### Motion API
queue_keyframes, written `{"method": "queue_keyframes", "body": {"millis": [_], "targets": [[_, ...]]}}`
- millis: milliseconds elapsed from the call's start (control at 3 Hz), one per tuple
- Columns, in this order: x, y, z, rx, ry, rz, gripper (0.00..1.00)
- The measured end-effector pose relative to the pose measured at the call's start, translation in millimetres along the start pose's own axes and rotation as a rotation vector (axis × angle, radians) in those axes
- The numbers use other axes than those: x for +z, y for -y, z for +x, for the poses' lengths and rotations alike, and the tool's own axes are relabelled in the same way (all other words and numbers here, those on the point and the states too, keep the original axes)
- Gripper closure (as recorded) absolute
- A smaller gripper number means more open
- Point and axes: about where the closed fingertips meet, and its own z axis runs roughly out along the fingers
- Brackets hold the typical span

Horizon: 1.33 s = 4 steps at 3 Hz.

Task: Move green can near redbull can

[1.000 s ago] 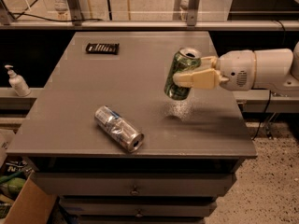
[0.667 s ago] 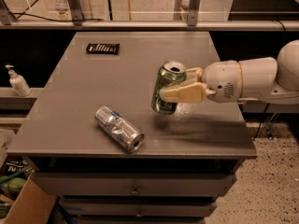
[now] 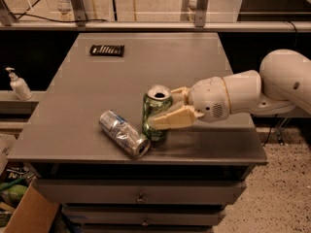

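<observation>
The green can point(image 3: 155, 111) stands upright on the grey table point(image 3: 146, 67), silver top with pull tab up. My gripper point(image 3: 167, 111) reaches in from the right and its pale fingers point(image 3: 175, 119) are shut around the can's body. The redbull can point(image 3: 124, 133), silver and blue and dented, lies on its side just left of the green can, near the table's front edge, its open end toward the front. The two cans are almost touching.
A black rectangular object point(image 3: 107, 50) lies at the table's back left. A white pump bottle point(image 3: 18, 85) stands on a ledge to the left. Drawers sit below the tabletop. A cardboard box point(image 3: 26, 217) is on the floor at lower left.
My gripper has carried the green can leftward and toward the front of the table, and lowered it right beside the redbull can.
</observation>
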Motion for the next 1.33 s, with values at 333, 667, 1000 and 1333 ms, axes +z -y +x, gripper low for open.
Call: {"method": "queue_keyframes", "body": {"millis": [333,667,1000,1333], "targets": [[6.4,-2.6,7.6,-0.026,-0.031,-0.01,1.0],[7.5,-2.1,13.2,-0.032,-0.054,-0.007,0.84],[8.3,-2.2,15.7,-0.031,-0.064,-0.009,0.61],[8.3,-2.2,15.6,-0.031,-0.064,-0.009,0.38]]}}
